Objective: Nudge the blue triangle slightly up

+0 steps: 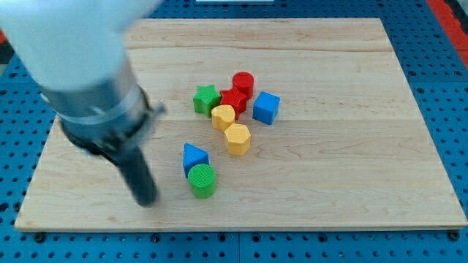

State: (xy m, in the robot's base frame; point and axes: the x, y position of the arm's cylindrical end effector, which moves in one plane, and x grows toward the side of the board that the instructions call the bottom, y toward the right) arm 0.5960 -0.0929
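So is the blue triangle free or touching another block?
Touching: the blue triangle sits against the green cylinder below it; my tip is left, apart.

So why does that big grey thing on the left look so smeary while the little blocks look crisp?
In the camera view the arm's body is close to the lens and blurred, and my tip is soft-edged too; the blue triangle and green cylinder on the wooden board are sharp. Lighting is even, shadows faint, with no glare.
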